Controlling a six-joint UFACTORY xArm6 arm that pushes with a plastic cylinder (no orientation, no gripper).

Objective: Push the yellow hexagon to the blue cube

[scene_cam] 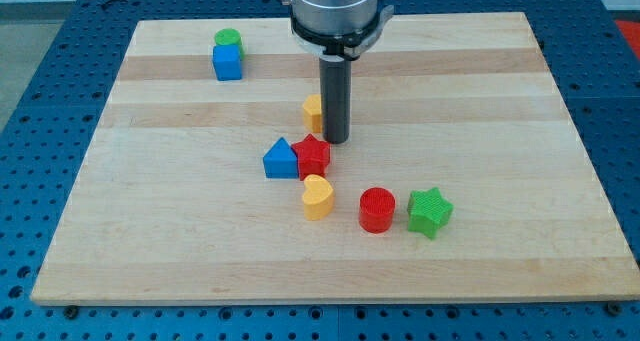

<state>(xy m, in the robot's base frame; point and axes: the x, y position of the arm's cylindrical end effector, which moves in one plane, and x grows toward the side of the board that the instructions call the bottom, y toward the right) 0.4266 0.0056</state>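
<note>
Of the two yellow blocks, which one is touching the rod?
The yellow hexagon, partly hidden behind my tip. The yellow heart lies apart, lower, below the red block.

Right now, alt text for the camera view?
My tip sits just right of the yellow hexagon, mid-board; the blue cube lies far upper left, with a green block behind it. Other blocks cluster below the tip.

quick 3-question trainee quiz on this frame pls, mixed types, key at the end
1. True or false: my tip sits at the view's right of the yellow hexagon.
2. Which block touches the blue cube? A) red cylinder B) green cylinder C) green star
3. Fill in: the red star is flanked on the view's left by the blue ____.

Key: 1 true; 2 B; 3 triangle.
</note>
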